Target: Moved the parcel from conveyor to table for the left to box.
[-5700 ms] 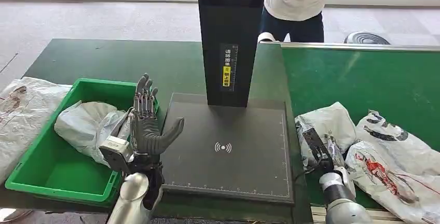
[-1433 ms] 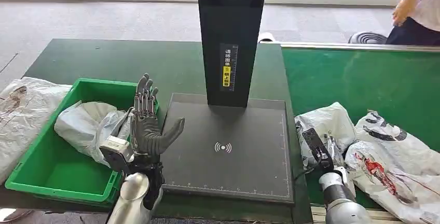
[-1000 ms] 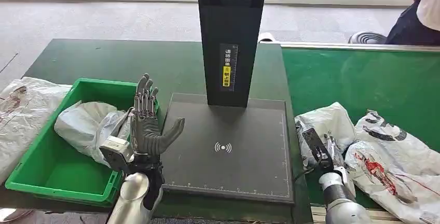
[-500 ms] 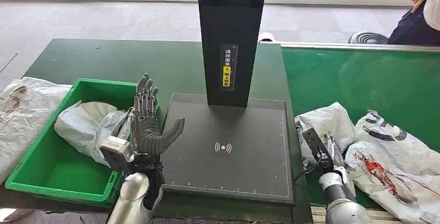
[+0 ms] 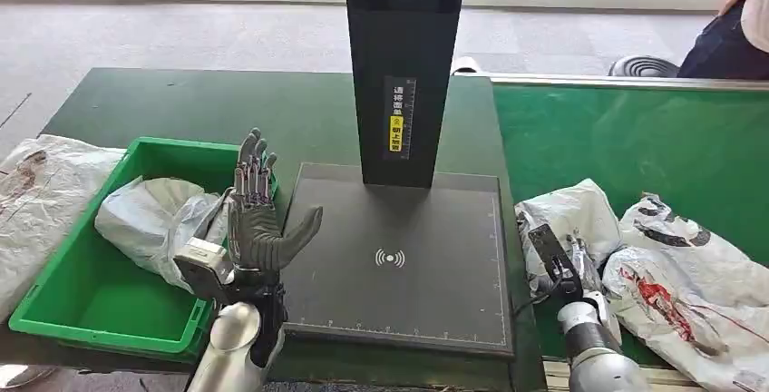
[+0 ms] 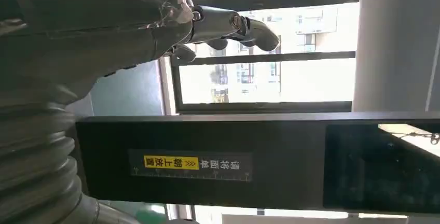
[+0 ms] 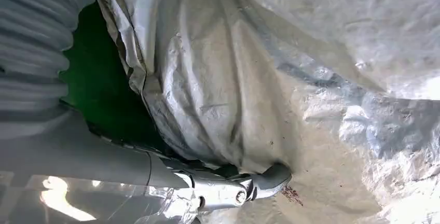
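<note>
The parcel lies on the green conveyor, touched by the right hand; a grip cannot be told. Another bag crowds beside it. The left hand is held spread, empty, between the scanner pad and green bin.

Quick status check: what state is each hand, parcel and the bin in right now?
left hand: raised, fingers spread, holding nothing.
right hand: fingers on the grey parcel; grasp unclear.
printed parcel: lying on the conveyor.
green bin: holds one grey bag.
scanner pad: bare.
</note>
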`<state>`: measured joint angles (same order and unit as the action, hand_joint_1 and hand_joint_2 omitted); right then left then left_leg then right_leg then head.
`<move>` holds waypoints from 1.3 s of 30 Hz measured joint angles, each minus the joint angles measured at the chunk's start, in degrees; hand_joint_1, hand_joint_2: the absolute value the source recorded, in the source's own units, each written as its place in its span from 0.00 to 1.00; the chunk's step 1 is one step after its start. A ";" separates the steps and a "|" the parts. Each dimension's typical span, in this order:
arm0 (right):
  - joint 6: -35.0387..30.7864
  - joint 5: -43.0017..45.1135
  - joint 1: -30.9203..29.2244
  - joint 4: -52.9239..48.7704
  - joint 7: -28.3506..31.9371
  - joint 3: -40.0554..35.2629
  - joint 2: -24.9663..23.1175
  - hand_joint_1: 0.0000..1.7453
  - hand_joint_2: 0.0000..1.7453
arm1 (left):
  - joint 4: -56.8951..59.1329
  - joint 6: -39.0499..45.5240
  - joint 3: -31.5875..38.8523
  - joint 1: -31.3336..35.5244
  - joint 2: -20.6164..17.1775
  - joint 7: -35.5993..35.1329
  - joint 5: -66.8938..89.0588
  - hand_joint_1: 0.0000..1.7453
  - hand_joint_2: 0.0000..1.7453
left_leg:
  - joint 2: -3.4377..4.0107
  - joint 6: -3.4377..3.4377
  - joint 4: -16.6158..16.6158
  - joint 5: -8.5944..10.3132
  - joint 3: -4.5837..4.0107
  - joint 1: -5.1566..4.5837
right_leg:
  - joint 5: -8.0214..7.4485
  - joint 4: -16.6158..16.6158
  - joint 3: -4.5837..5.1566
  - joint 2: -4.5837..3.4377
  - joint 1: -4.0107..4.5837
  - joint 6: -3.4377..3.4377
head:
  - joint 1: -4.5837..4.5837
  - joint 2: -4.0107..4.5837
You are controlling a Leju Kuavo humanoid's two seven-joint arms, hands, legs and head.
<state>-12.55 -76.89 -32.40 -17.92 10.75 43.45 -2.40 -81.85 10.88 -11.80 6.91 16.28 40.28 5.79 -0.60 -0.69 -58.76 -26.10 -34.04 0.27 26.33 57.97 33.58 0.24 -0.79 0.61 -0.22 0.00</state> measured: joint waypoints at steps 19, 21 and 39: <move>0.00 0.00 0.00 0.00 0.00 0.00 0.00 0.00 1.00 | 0.00 0.00 0.00 0.00 0.00 0.00 -0.02 0.00 1.00 | 0.00 0.00 0.00 0.00 0.00 0.00 | 0.00 0.00 0.00 0.00 0.00 0.00 | 0.00 0.00; 0.00 0.00 0.00 0.00 0.00 0.00 0.00 0.00 1.00 | 0.00 0.00 0.00 0.00 0.00 0.00 0.00 0.00 1.00 | 0.00 0.00 0.00 0.00 0.00 0.00 | 0.00 0.00 0.00 0.00 0.00 0.00 | 0.00 0.00; 0.00 0.00 0.00 0.00 0.00 0.00 0.00 0.00 1.00 | 0.00 0.00 0.00 0.00 0.00 0.00 0.00 0.00 1.00 | 0.00 0.00 0.00 0.00 0.00 0.00 | 0.00 0.00 0.00 0.00 0.00 0.00 | 0.00 0.00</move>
<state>-12.55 -76.89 -32.40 -17.92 10.75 43.45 -2.40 -81.85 10.88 -11.80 6.91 16.28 40.28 5.79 -0.60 -0.69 -58.76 -26.10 -34.04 0.27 26.33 57.97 33.57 0.24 -0.79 0.61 -0.22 0.00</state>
